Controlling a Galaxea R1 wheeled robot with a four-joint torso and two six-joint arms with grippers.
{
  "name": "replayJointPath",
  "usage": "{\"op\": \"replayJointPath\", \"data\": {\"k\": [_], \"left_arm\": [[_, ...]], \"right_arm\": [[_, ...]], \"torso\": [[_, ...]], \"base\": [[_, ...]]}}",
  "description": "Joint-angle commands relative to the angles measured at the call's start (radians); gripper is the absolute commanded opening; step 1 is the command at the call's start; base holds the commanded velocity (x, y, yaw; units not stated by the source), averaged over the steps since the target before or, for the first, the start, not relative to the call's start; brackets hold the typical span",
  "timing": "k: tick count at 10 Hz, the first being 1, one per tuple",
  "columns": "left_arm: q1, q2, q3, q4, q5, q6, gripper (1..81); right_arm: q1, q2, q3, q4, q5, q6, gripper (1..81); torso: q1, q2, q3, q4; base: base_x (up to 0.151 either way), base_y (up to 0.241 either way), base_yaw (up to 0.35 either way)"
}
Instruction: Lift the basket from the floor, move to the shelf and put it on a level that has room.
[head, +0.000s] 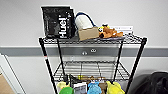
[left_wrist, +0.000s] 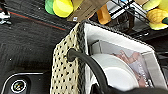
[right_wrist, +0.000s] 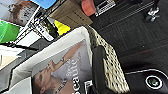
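Note:
The basket (left_wrist: 65, 75) is beige and woven with a white lining, and it hangs above the floor (left_wrist: 27, 42), dark carpet with a thin red line. It holds a magazine (right_wrist: 62, 72) and a white round object (left_wrist: 117, 72). My left gripper (left_wrist: 100, 90) grips the basket's black handle (left_wrist: 82, 60). My right gripper (right_wrist: 98, 75) grips the basket's other black handle. The shelf (head: 47, 65), a black wire rack, stands straight ahead. Its middle level (head: 92, 70) is bare wire grid.
The top tier carries a black Huel bag (head: 58, 22), a cardboard box (head: 88, 33), a white roll (head: 83, 22) and an orange plush toy (head: 110, 32). Colourful toys (head: 95, 88) fill the tier below. A dark bag (head: 155, 83) sits at the right. A grey wall is behind.

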Motion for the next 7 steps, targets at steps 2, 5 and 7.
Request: {"op": "replayJointPath", "data": {"k": [2,5,7], "left_arm": [[-0.106,-0.010,0.026,0.008,0.027,0.007,1.0],[-0.106,-0.010,0.026,0.008,0.027,0.007,1.0],[-0.106,-0.010,0.024,0.008,0.027,0.007,1.0]], "right_arm": [[0.097,-0.019,0.023,-0.009,0.004,0.005,1.0],[0.097,-0.022,0.026,-0.009,0.004,0.005,1.0],[0.097,-0.022,0.026,-0.009,0.004,0.005,1.0]], "torso": [[-0.001,0.000,0.000,0.000],[0.000,0.000,0.000,0.000],[-0.001,0.000,0.000,0.000]], "base": [[0.085,0.000,0.000],[0.083,0.000,0.000],[0.079,0.000,0.000]]}}
